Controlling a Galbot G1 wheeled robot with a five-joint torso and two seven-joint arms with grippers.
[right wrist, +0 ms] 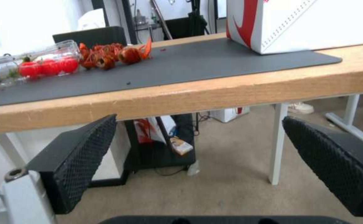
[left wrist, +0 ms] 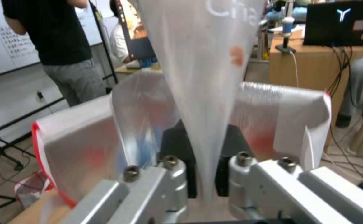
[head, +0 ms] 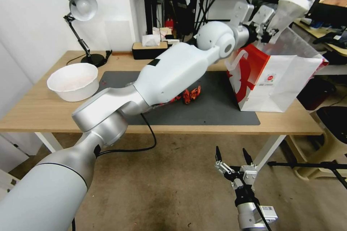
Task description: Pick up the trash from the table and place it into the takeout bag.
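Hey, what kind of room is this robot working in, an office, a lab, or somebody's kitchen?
Probably a lab or shared workroom. A whiteboard lines one wall, a laptop sits on a side desk, and the light-wood table carries a desk lamp.

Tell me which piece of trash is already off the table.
The clear plastic cup: the left gripper holds it above the takeout bag, while the white bowl rests on the table.

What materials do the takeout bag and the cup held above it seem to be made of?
The takeout bag looks like matte paper: crisp folds, flat printed faces. The clear plastic cup, clamped in the left gripper, seems thin translucent plastic, since the bag shows through its wall.
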